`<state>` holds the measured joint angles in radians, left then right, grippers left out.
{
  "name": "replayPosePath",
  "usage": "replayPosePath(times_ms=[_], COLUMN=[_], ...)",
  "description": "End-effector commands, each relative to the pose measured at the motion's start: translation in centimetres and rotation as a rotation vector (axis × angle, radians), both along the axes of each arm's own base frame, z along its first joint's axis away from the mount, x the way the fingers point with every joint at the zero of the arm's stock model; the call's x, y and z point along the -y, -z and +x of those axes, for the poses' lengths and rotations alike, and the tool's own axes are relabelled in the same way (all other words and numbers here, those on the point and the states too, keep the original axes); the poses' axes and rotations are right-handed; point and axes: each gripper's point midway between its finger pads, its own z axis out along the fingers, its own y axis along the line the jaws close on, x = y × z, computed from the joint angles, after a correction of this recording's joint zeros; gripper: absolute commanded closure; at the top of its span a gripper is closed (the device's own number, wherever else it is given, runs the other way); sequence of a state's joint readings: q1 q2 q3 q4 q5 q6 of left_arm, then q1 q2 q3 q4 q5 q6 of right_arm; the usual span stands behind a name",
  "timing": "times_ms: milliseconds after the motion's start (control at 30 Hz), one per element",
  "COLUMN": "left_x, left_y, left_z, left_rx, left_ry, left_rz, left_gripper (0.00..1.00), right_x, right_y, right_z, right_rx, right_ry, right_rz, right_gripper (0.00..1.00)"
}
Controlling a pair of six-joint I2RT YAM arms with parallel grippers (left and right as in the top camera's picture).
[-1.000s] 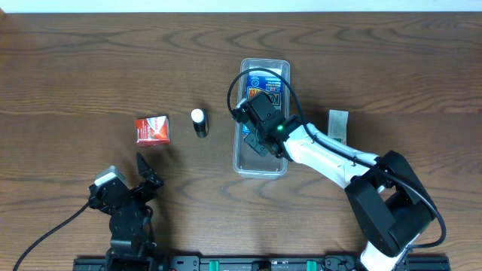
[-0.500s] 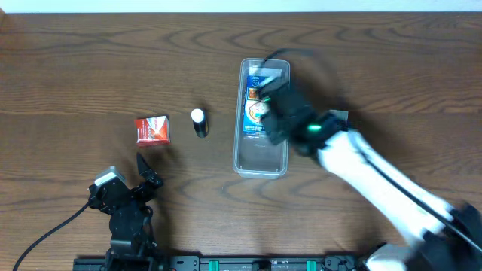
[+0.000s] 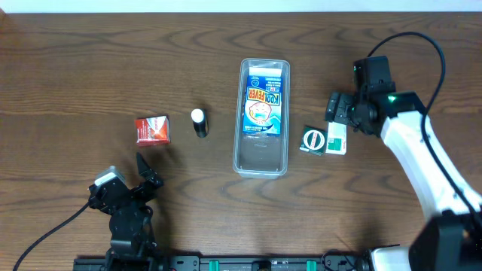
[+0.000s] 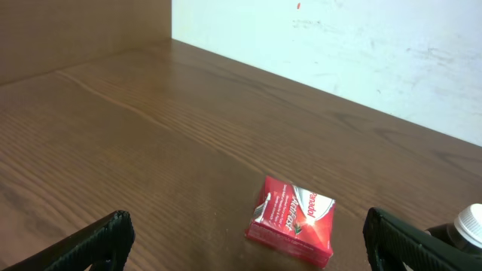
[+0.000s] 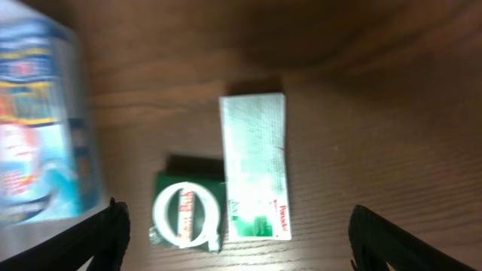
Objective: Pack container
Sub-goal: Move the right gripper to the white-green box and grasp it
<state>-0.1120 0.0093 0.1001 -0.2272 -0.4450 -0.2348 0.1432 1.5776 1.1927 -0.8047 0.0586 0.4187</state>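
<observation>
The container (image 3: 263,159), a long clear tub, stands mid-table with a blue printed packet (image 3: 263,110) lying flat inside. In the right wrist view the container (image 5: 84,162) appears blurred at the left edge. My right gripper (image 3: 340,114) is open and empty, hovering to the container's right above a green packet with a white ring (image 5: 187,214) and a white-green box (image 5: 256,162). Both lie between its spread fingers (image 5: 241,245). At the table's near left, my left gripper (image 3: 147,172) is open and empty, with a red box (image 4: 294,220) just ahead of it.
A small black bottle with a white cap (image 3: 198,122) stands between the red box (image 3: 152,129) and the container. It shows at the right edge of the left wrist view (image 4: 471,224). The green packet (image 3: 313,141) and white box (image 3: 337,139) lie side by side.
My right gripper opened, left the blue packet lying in the container, and swung right to above the green packet and white box. The left arm stayed still.
</observation>
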Motion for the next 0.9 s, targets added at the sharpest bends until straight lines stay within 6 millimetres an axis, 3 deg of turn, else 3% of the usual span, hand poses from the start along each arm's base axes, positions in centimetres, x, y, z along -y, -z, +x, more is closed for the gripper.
replayPosePath(times_ms=[0, 267, 433, 733, 867], left_x=[-0.3, -0.3, -0.3, -0.3, -0.3], left_y=[1.1, 1.1, 1.1, 1.1, 1.1], left_z=[-0.1, -0.1, -0.1, -0.1, -0.1], left_rx=[-0.027, -0.027, -0.027, -0.027, -0.027], left_ry=[-0.016, -0.016, -0.016, -0.016, -0.016], left_rz=[0.011, 0.011, 0.011, 0.011, 0.011], left_gripper=[0.02, 0.02, 0.02, 0.02, 0.02], right_x=[0.1, 0.3, 1.0, 1.4, 1.6], right_y=[3.1, 8.2, 10.4, 10.9, 10.6], right_z=[-0.5, -0.3, -0.2, -0.1, 0.0], right_rx=[-0.097, -0.209, -0.247, -0.251, -0.242], right_ry=[0.038, 0.023, 0.036, 0.052, 0.058], right_rz=[0.052, 0.013, -0.021, -0.033, -0.031], right_gripper=[0.14, 0.21, 0.28, 0.57, 0.64])
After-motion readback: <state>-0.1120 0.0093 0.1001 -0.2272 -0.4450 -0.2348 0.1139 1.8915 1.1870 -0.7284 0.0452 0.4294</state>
